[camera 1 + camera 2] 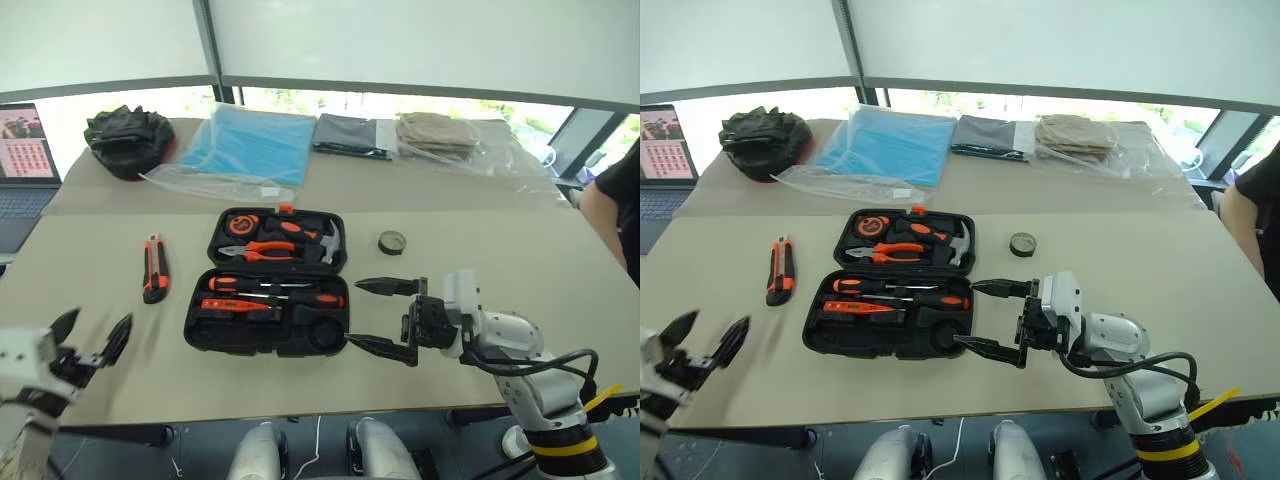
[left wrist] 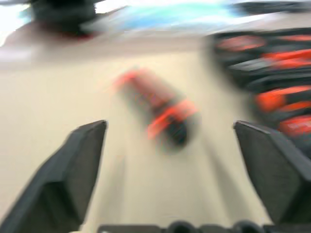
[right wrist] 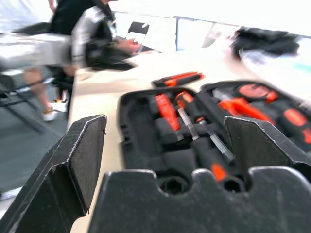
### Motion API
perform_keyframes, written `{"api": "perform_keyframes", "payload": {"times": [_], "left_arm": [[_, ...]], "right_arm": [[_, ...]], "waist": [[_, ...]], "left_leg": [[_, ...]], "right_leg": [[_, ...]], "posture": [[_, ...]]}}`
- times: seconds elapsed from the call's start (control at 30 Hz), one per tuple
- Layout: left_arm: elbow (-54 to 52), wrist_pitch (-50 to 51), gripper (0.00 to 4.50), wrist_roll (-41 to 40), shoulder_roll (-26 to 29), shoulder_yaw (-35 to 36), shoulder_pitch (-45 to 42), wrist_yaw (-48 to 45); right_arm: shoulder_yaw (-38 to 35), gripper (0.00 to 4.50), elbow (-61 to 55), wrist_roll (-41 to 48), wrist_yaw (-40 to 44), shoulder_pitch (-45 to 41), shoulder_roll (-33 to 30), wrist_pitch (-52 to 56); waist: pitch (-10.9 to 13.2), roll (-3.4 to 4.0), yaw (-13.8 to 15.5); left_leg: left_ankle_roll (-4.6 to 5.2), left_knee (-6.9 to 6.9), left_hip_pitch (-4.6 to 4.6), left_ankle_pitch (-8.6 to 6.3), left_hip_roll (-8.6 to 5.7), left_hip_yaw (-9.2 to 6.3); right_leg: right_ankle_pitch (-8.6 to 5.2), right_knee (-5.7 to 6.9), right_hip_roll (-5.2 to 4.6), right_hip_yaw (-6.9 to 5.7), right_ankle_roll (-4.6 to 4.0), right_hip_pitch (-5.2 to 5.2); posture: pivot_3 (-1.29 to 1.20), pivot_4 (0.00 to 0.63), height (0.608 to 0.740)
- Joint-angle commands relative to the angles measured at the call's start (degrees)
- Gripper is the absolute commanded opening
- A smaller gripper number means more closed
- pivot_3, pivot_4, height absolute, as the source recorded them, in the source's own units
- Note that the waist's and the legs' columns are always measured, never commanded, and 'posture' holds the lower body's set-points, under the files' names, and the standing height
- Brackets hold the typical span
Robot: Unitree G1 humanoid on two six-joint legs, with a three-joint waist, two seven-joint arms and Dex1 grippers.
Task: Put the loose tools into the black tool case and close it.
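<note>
The black tool case (image 1: 215,335) lies open at the table's middle. In its near half rest two long screwdrivers (image 1: 290,286) with orange-black handles and a slim orange screwdriver (image 1: 238,305). The orange-black utility knife (image 1: 153,268) lies on the table left of the case, blurred in the left wrist view (image 2: 158,111). A small black tape roll (image 1: 392,242) sits on the table right of the case's far half. My left gripper (image 1: 92,338) hangs open at the near left edge, well short of the knife. My right gripper (image 1: 385,315) stands open beside the case's right edge, pointing at it, holding nothing.
Pliers (image 1: 262,250), a hammer and a round tape measure fill the case's far half. Along the back lie a black fabric bundle (image 1: 128,140), a blue plastic bag (image 1: 255,140) and folded cloths (image 1: 437,132). A laptop (image 1: 25,150) is far left, and a person (image 1: 615,210) is at the right edge.
</note>
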Motion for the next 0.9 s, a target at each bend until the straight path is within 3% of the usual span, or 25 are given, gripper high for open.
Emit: {"api": "perform_keyframes", "payload": {"times": [0.03,0.23,0.37,0.53,0.67,0.9], "left_arm": [[-3.8,1.9,4.49,-3.4,-3.1,4.6,5.5,3.3],[-9.3,5.7,4.49,-6.5,-3.9,4.0,6.3,7.5],[-14.0,20.8,4.49,-7.3,3.8,-0.6,-0.5,16.1],[-15.1,32.8,4.49,-8.6,9.1,-5.7,-13.0,23.7],[-6.2,38.3,4.49,-3.0,9.0,-13.6,-28.2,31.7],[5.6,40.9,4.49,1.9,6.5,-20.6,-40.8,33.1]], "right_arm": [[-3.2,4.50,1.1,0.7,-1.6,0.3,2.5,-5.1],[-4.6,4.50,1.8,2.3,-4.1,-0.3,4.8,-4.4],[-3.9,4.50,1.4,2.9,-3.7,-0.5,4.4,-3.5],[-3.1,4.50,2.0,1.9,-3.4,-1.3,4.6,-4.4],[-1.0,4.50,2.3,0.8,-2.8,-1.3,5.1,-5.1],[-0.1,4.50,2.7,0.5,-2.9,-2.5,5.4,-4.7]], "waist": [[0.0,-0.05,0.1],[0.0,-0.09,1.3],[0.0,-0.08,1.3],[0.0,-0.08,0.8],[0.0,-0.06,0.8],[0.0,-0.08,0.4]], "left_leg": [[-0.01,0.00,0.01,0.00,0.00,0.01],[-0.47,0.00,0.04,-0.26,0.01,0.01],[-0.38,0.00,0.04,-0.16,0.00,0.01],[-0.07,0.00,0.07,0.06,0.00,0.02],[-0.09,-0.09,0.15,0.07,-0.07,0.04],[-0.15,-0.23,0.27,0.09,-0.11,0.06]], "right_leg": [[-0.03,-0.02,-0.01,0.01,0.01,0.02],[-0.28,-0.05,-0.08,-0.05,-0.12,-0.19],[-0.22,0.02,-0.01,-0.03,-0.20,0.01],[0.15,0.03,0.01,-0.01,-0.15,0.08],[0.16,0.03,0.06,0.00,-0.12,0.11],[0.15,-0.02,0.09,0.01,-0.15,0.21]], "posture": [[0.00,0.150,0.740],[0.00,0.150,0.740],[0.00,0.150,0.740],[0.00,0.150,0.740],[0.00,0.150,0.740],[0.00,0.150,0.740]]}}
